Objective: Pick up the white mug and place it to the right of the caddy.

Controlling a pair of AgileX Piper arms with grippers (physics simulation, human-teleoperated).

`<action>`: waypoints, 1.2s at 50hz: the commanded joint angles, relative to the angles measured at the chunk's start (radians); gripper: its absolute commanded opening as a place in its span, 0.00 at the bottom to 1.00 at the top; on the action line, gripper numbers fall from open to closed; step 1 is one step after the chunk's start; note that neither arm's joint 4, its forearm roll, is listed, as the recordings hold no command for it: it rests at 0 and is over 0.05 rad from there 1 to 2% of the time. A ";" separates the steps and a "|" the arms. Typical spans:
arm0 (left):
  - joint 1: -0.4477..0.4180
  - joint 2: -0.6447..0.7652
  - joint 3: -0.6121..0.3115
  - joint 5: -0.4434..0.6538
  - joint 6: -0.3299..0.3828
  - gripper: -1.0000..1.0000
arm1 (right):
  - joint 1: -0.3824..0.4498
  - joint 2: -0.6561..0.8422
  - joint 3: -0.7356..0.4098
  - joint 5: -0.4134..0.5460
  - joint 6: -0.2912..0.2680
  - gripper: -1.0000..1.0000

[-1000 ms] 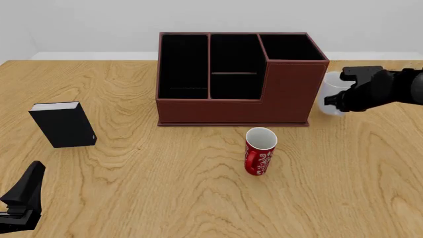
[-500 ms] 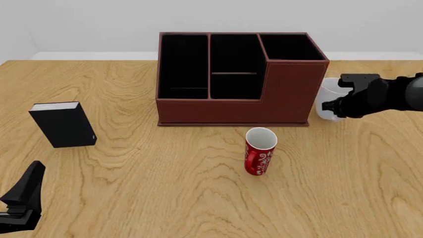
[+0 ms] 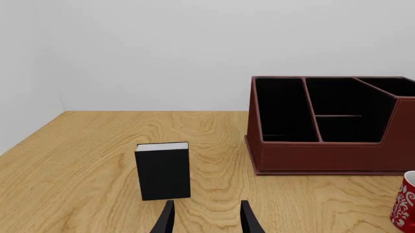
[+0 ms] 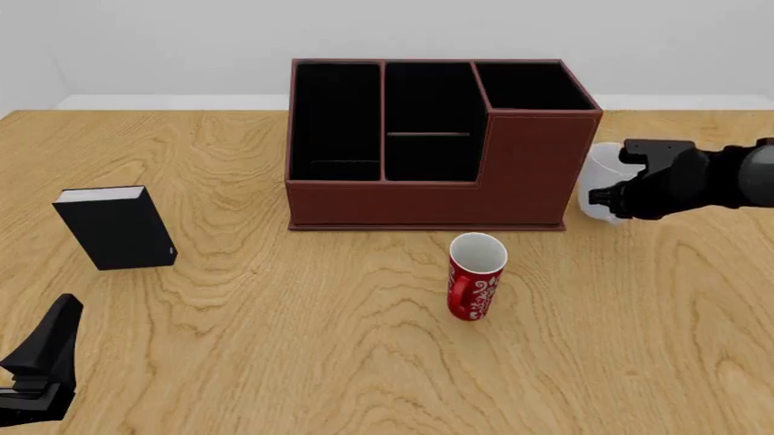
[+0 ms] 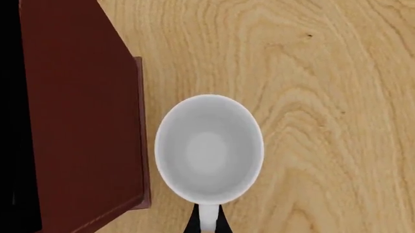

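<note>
Seemingly the white mug (image 4: 600, 180), gripped by its handle in the closed right claw (image 4: 619, 193) at the frame's right, is being set beside the caddy (image 4: 532, 172); release is judged next.

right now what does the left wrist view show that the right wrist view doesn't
Only the left wrist view shows the black book standing on the table, the edge of the red mug, the caddy's black compartments, and the open left gripper. Only the right wrist view shows the white mug from above, upright beside the caddy, with the right gripper closed on its handle. Both show the caddy and the wooden table.
</note>
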 commanded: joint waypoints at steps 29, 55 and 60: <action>0.000 0.000 0.000 0.000 0.000 1.00 | -0.017 0.040 0.018 -0.018 -0.017 1.00; 0.000 0.000 0.000 0.000 0.000 1.00 | -0.011 0.017 0.051 -0.035 -0.016 1.00; 0.000 0.000 0.000 0.000 0.000 1.00 | -0.011 0.012 0.053 -0.035 -0.015 1.00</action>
